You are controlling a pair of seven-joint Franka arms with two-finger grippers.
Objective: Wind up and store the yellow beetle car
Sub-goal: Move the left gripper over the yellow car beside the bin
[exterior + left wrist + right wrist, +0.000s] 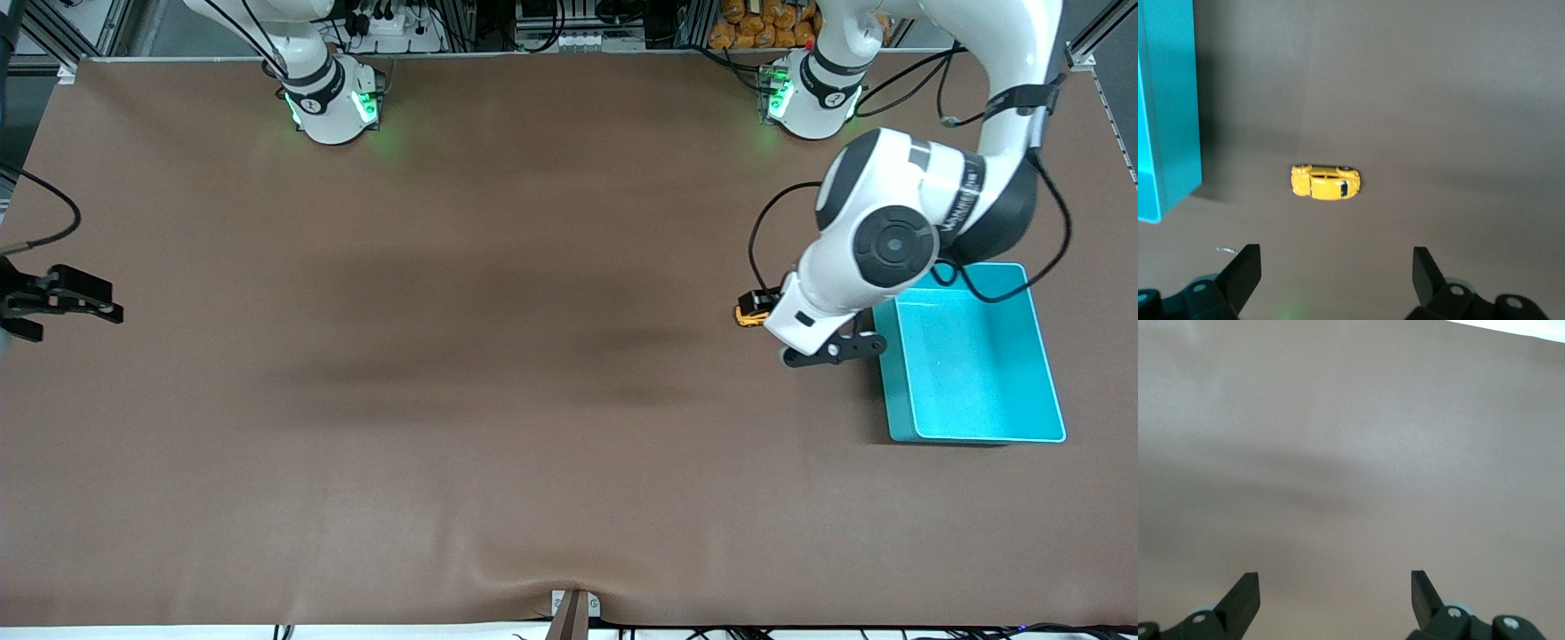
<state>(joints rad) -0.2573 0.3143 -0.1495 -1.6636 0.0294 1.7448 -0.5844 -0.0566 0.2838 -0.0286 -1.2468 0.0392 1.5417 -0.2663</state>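
Nothing is done yet: the yellow beetle car (1325,183) is sitting unwound on the worktop (498,356) just beside the turquoise bin (978,427). The left gripper (1331,270) is hovering over it, jaws wide and empty; the right gripper (1335,590) is waiting at its end, jaws wide too.

Right gripper (1335,603) with fingers (1245,593) spread wide, above bare brown table (1358,453), soft shadow across it
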